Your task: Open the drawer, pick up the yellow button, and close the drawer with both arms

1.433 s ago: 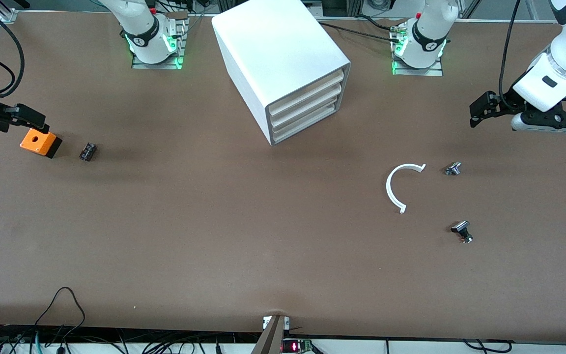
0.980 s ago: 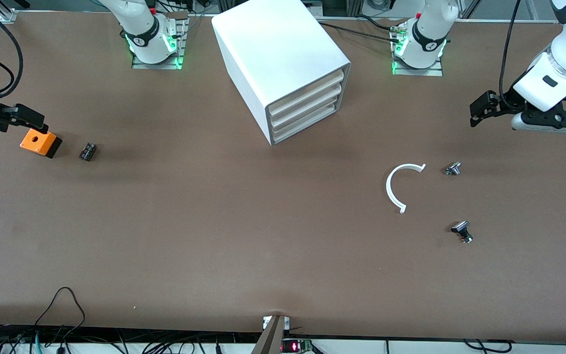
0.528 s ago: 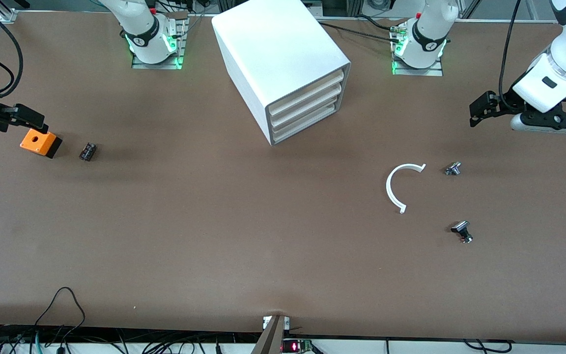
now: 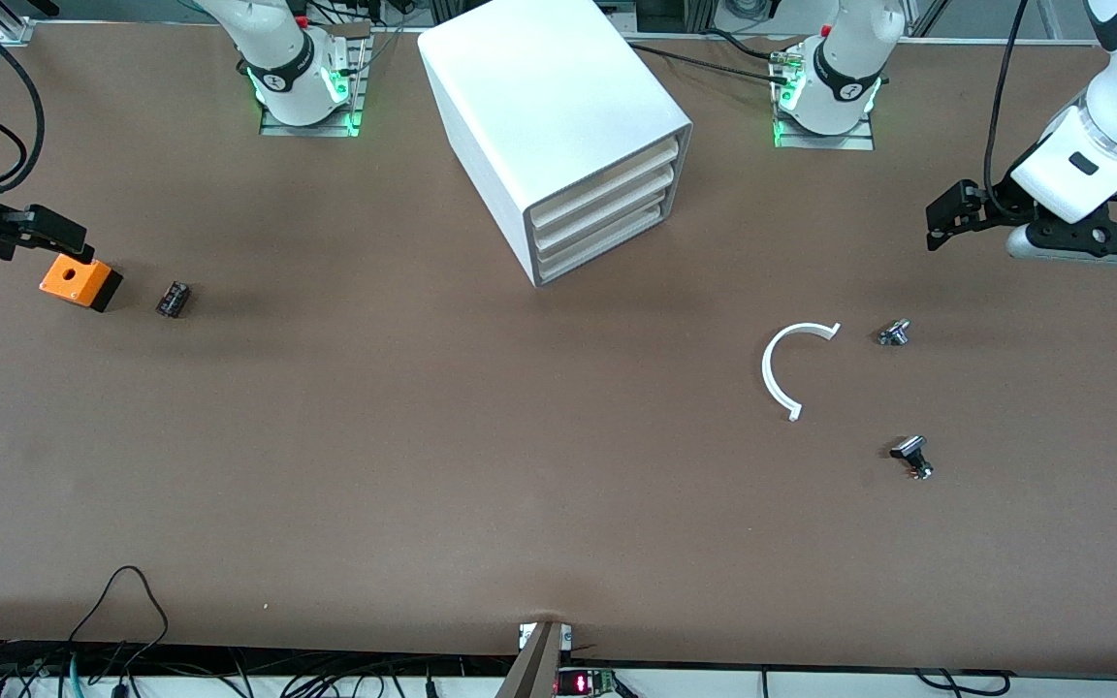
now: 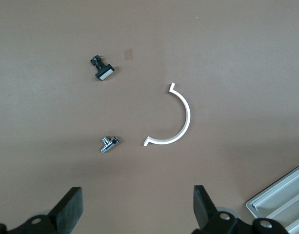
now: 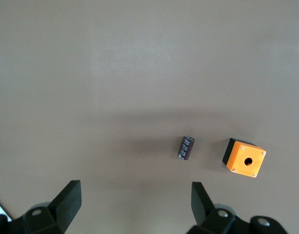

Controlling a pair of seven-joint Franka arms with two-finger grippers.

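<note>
The white cabinet (image 4: 558, 126) stands near the arms' bases. Its three drawers are all shut, and the top drawer (image 4: 607, 176) shows only its off-white front. The button is hidden. My left gripper (image 4: 946, 215) hangs open and empty over bare table at the left arm's end; in the left wrist view (image 5: 137, 217) its fingers are wide apart, and a cabinet corner (image 5: 281, 202) shows. My right gripper (image 4: 59, 236) hangs open and empty over the table at the right arm's end, by the orange box; in the right wrist view (image 6: 134, 207) its fingers are wide apart.
An orange box with a hole (image 4: 80, 280) (image 6: 244, 157) and a small black part (image 4: 173, 298) (image 6: 186, 147) lie at the right arm's end. A white arc (image 4: 786, 368) (image 5: 176, 122), a silver part (image 4: 894, 333) (image 5: 109, 143) and a black-silver part (image 4: 911, 454) (image 5: 103, 69) lie at the left arm's end.
Both grippers have shifted only very slightly. Nothing on the table has moved and the drawers stay shut.
</note>
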